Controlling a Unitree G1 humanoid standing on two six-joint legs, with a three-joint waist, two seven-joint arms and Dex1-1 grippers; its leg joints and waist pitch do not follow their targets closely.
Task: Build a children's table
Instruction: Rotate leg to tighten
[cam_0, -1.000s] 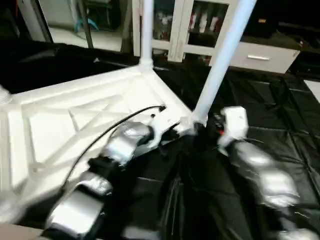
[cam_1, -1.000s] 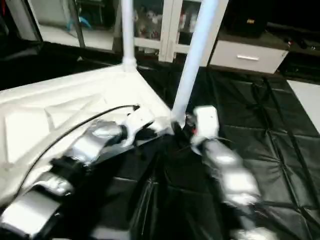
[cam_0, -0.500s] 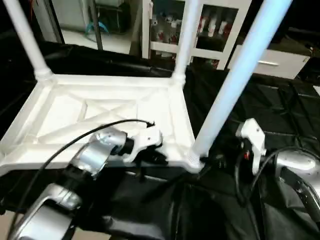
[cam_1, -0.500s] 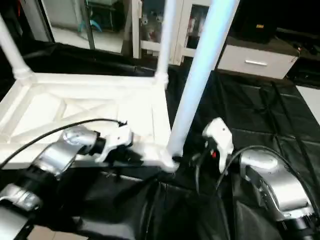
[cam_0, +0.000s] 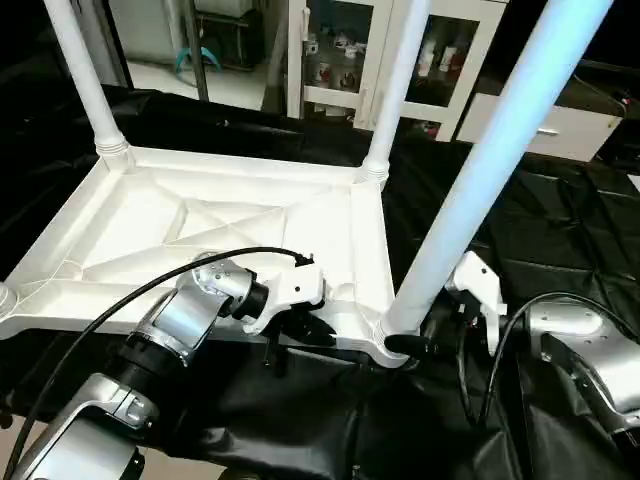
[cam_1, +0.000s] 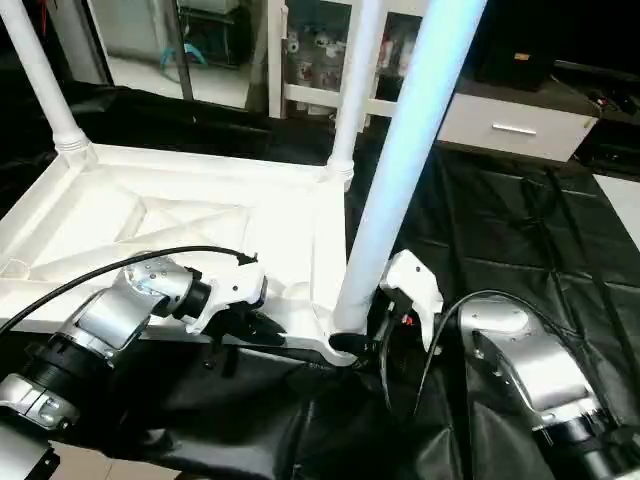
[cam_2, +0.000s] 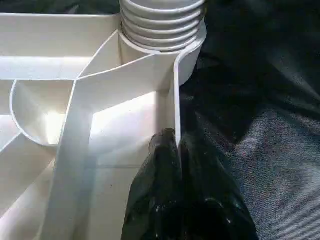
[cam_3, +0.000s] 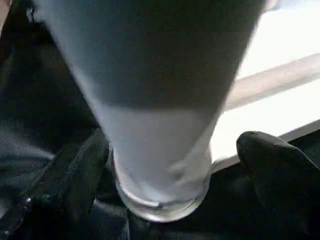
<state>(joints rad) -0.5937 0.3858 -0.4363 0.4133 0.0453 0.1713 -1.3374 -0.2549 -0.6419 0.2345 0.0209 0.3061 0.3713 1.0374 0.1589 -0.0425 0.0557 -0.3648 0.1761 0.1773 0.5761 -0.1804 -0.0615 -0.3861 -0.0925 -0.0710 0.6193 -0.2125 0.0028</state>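
Legs point upward; left gripper (cam_2: 176, 150) pinches tabletop (cam_0: 200, 235) rim steady; right gripper (cam_3: 170, 170), wide, straddles five-o'clock leg (cam_0: 480, 180).

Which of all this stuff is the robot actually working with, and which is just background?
Part of the job:
- tabletop, lying underside up
- near leg, standing in its corner socket
- two far legs, also standing
- left gripper, pinching the tabletop's rim
- right gripper, fingers either side of the near leg's base

Just around:
- black sheet
- glass cabinet
- white drawer unit
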